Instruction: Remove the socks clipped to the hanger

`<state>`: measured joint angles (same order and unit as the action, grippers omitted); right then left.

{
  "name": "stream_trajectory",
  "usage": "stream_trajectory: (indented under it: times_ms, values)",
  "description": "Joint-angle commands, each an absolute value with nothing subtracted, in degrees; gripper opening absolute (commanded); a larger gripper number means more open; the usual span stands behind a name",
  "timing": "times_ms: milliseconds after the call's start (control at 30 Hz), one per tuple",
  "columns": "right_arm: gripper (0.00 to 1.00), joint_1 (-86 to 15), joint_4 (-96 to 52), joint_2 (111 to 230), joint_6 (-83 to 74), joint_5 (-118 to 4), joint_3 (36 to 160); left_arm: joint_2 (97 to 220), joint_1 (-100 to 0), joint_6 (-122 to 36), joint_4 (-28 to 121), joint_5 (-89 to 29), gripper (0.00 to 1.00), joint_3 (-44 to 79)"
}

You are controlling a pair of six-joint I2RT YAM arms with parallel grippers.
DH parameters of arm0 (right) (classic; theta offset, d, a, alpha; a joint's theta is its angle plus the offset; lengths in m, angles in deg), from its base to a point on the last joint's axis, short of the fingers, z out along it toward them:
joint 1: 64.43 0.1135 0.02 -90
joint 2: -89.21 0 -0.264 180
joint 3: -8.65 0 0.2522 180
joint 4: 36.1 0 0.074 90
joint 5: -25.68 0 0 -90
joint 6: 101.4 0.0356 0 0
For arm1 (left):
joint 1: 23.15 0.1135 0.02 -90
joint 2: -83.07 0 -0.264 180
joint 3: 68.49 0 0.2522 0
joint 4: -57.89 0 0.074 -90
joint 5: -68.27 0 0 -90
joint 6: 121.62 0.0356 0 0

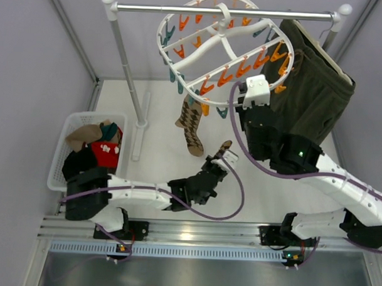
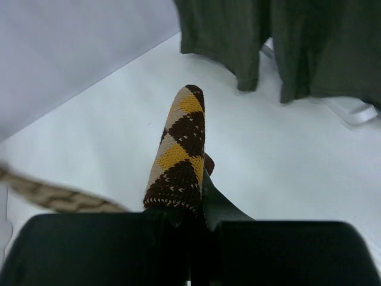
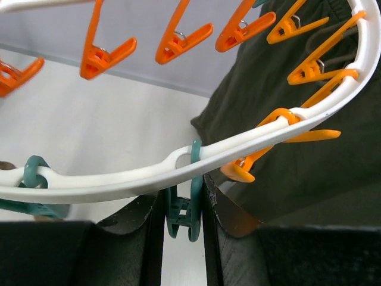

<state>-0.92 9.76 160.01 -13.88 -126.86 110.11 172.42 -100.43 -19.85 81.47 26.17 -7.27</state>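
Observation:
The round white hanger (image 1: 181,70) with orange and teal clips hangs from the rail. One brown-tan argyle sock (image 1: 192,123) is still clipped under its near rim. My left gripper (image 1: 220,158) is shut on a second argyle sock (image 2: 180,156), brown and yellow, held free below the hanger and pointing away from the jaws (image 2: 190,210). My right gripper (image 1: 237,101) is up at the hanger's near rim (image 3: 119,182), its jaws closed against both sides of a teal clip (image 3: 184,205). Several socks (image 1: 100,146) lie in the basket.
A white laundry basket (image 1: 65,129) stands at the left. The white-and-steel rail (image 1: 220,12) crosses the back, with its post (image 1: 128,65) left of the hanger. Dark green shorts (image 1: 312,91) hang at the right, just behind my right arm.

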Motion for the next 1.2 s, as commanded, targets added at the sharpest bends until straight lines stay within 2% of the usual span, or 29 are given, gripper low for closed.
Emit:
stream_trajectory:
  times_ms: [0, 67, 200, 467, 533, 567, 600, 667, 767, 900, 1100, 1167]
  values:
    - [0.21, -4.48, 3.68, 153.21, -10.1, -113.29, 106.72, 161.5, -99.71, -31.34, 74.21, 32.48, 0.0, -10.87]
    - [0.21, -7.37, 2.63, 151.36, -9.2, -108.36, 105.04, 157.28, -99.18, -36.79, 68.41, 35.13, 0.0, -12.97]
    - [0.21, -10.98, 0.17, 147.49, -9.11, -102.91, 101.7, 144.72, -94.72, -52.75, 47.44, 41.37, 0.0, -14.04]
    - [0.23, -16.35, -1.85, 146.77, -9.64, -90.43, 100.46, 131.68, -81.26, -66.95, 29.46, 43.4, 0.0, -15.01]
    - [0.24, -17.05, -2.38, 146.86, -9.47, -87.89, 99.94, 131.33, -73.55, -68.36, 27.26, 40.0, 0.0, -13.78]
    - [0.25, -17.67, -3.08, 146.78, -9.29, -87.18, 99.59, 131.94, -69.51, -68.54, 25.25, 34.41, 0.0, -12.99]
    - [0.25, -17.93, -3.44, 146.6, -9.2, -86.38, 99.06, 132.29, -60.68, -68.62, 24.62, 31.65, 0.0, -12.46]
    - [0.27, -18.55, -4.14, 146.34, -9.02, -84.27, 98.18, 133.87, -51.5, -68.37, 23.48, 26.29, 0.0, -11.06]
    - [0.27, -18.99, -4.67, 146.07, -9.02, -82.25, 97.65, 136.06, -32.1, -69.15, 22.68, 18.11, 0.0, -9.48]
    - [0.27, -19.43, -4.06, 145.99, -9.38, -81.37, 97.74, 139.4, -21.17, -68.28, 22.68, 16.95, 0.0, -6.4]
    - [0.27, -19.69, -3.79, 145.02, -9.11, -80.05, 97.12, 144.68, -11.84, -69.58, 22.68, 15.63, 0.0, -1.22]
    - [0.28, -19.78, -3.44, 144.49, -8.85, -79.7, 96.77, 146.88, -7.01, -70.11, 22.59, 10.98, 0.0, 0.02]
